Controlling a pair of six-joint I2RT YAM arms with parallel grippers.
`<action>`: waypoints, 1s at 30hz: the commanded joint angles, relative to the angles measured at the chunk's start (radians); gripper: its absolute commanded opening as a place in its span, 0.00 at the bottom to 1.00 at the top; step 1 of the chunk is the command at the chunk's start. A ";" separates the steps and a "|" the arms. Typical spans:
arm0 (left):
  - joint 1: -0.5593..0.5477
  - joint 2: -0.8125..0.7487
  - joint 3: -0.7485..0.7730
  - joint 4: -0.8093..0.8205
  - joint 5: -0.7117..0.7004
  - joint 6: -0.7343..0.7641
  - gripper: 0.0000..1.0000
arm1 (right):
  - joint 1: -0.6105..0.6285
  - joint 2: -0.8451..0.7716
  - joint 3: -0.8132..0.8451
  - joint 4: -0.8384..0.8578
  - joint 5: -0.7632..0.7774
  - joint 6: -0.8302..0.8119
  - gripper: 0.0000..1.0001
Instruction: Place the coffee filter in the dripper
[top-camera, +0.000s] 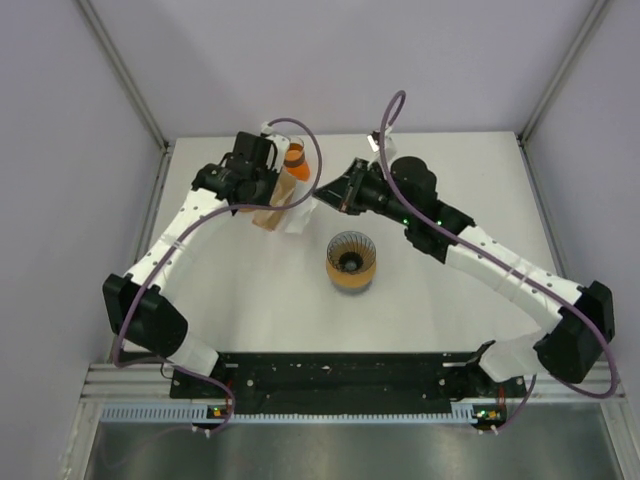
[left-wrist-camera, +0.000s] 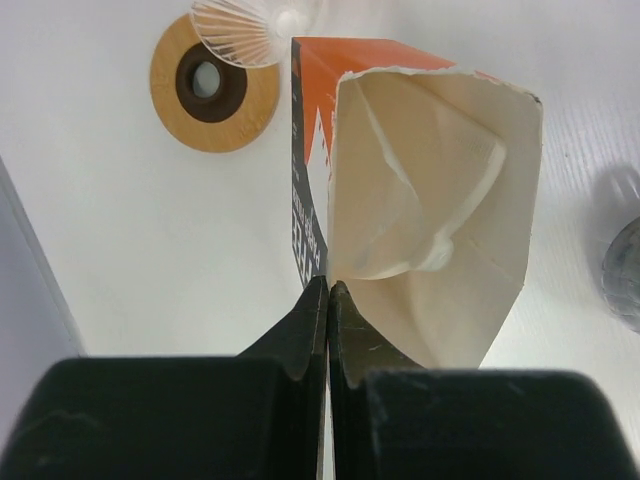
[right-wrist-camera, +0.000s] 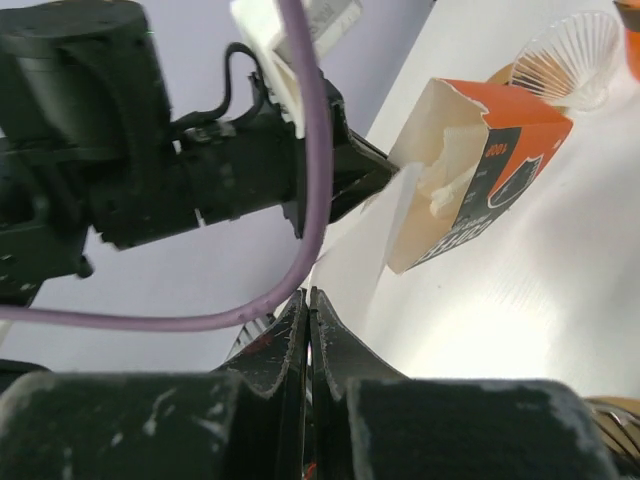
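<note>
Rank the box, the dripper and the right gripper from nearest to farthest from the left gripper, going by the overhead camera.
From the left gripper, top view:
1. Box: at its fingertips, pinched.
2. Right gripper: just right of the box, shut.
3. Dripper: alone, below both grippers in the picture.

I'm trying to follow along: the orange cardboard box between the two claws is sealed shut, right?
No. The orange cardboard box between the left claw and the right claw is torn open at the top, with white paper filters showing inside. The left wrist view shows it.
</note>
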 joint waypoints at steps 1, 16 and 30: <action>0.016 0.006 -0.033 0.059 0.059 -0.019 0.00 | -0.023 -0.133 -0.013 -0.068 0.011 -0.029 0.00; 0.092 0.126 -0.080 0.007 0.188 -0.022 0.00 | -0.135 -0.227 0.052 -0.470 -0.051 -0.161 0.00; 0.129 0.140 -0.054 0.004 0.254 -0.037 0.64 | -0.135 -0.216 0.062 -0.477 -0.048 -0.170 0.00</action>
